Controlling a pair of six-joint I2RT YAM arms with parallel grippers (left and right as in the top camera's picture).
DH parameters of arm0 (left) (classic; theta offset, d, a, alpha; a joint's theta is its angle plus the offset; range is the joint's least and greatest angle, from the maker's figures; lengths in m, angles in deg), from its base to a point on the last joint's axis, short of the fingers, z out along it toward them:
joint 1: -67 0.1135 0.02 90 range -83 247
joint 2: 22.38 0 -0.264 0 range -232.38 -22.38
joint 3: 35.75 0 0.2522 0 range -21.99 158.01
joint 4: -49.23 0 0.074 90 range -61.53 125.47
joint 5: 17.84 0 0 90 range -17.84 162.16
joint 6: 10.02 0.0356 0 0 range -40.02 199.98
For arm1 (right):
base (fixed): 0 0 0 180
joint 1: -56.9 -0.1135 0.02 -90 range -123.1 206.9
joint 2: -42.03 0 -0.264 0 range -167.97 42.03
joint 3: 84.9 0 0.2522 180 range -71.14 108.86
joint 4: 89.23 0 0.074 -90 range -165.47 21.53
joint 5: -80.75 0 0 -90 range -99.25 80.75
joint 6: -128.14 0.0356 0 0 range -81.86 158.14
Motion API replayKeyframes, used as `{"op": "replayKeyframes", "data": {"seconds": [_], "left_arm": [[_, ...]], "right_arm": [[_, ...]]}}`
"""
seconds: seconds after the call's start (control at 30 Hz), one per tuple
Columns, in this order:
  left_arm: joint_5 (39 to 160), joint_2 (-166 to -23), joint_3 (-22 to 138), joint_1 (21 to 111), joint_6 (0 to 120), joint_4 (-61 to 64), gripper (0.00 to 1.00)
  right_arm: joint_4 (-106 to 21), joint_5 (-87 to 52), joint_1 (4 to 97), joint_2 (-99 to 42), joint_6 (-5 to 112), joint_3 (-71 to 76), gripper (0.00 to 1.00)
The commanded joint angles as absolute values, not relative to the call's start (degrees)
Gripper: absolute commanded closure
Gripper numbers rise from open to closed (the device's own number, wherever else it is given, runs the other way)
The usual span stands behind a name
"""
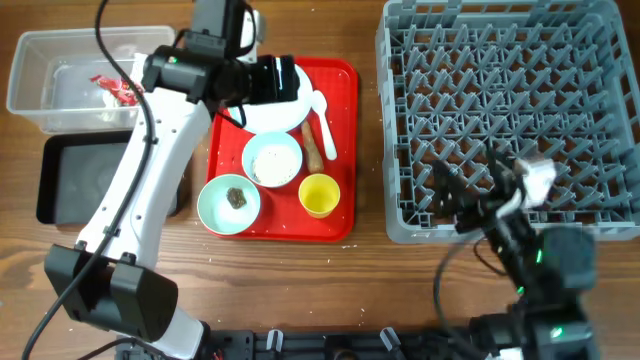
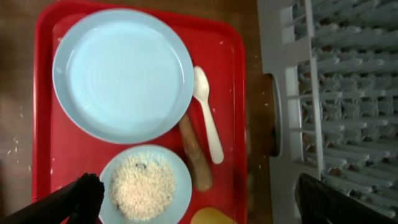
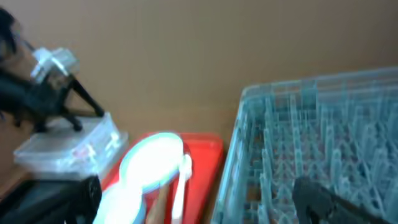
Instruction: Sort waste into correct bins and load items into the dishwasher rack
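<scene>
The left gripper (image 2: 208, 199) hangs released over the red serving tray (image 2: 43, 155) with its two fingers (image 2: 81, 196) spread wide and nothing between them. Below and just in front of it lie the pale blue-white bowl (image 2: 177, 163), filled with white rice grains (image 2: 143, 185), and the brown carrot-shaped stick (image 2: 194, 152). The white plastic spoon (image 2: 208, 118) lies alongside the stick. Just beyond them sits the pale blue plate (image 2: 123, 74), bare.

Nearer the tray's front edge stand the small yellow cup (image 1: 319, 195) and the mint green bowl (image 1: 210, 205), which has a small brown lump (image 1: 236, 197) in it. To the left, off the tray, the clear tub (image 1: 30, 70) holds the red snack wrapper (image 1: 118, 90). The crumpled white napkin lies beside the wrapper. The black tray (image 1: 70, 185) lies in front of the tub.

The right gripper (image 3: 196, 199) is likewise spread and empty, poised at the front edge of the grey dishwasher rack (image 1: 510, 110) — no dishes in it.
</scene>
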State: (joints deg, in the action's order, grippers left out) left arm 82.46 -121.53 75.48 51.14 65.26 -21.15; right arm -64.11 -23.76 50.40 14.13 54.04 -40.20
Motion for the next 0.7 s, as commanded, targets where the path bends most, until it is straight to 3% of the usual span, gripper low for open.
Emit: {"op": "replayKeyframes", "data": {"seconds": [0.0, 0.1, 0.23, 0.37, 0.5, 0.57, 0.67], "left_arm": [[80.00, -122.25, 75.68, 48.41, 60.91, -23.97, 0.01], [77.18, -125.22, 73.40, 44.41, 57.66, -23.84, 0.08], [76.08, -132.35, 72.05, 40.01, 53.83, -22.61, 0.11], [70.14, -138.53, 72.03, 38.75, 49.24, -22.24, 0.21], [69.42, -142.88, 71.96, 38.77, 49.24, -21.37, 0.40], [69.46, -144.85, 71.96, 38.77, 49.26, -20.23, 0.57], [69.44, -145.73, 71.96, 38.77, 49.28, -19.82, 0.69]], "right_arm": [[-54.32, -26.60, 50.12, -1.39, 51.60, -21.42, 0.00], [-49.31, -25.02, 50.12, -11.72, 51.60, -9.18, 0.00], [-48.13, -23.62, 50.12, -17.47, 51.60, -8.57, 0.00], [-45.99, -19.14, 50.12, -18.65, 51.57, -8.57, 0.00], [-45.95, -19.14, 50.12, -18.68, 50.92, -8.57, 0.00], [-45.97, -19.14, 50.12, -18.68, 50.13, -8.57, 0.00], [-45.60, -19.14, 50.12, -18.68, 50.13, -8.57, 0.00]]}}
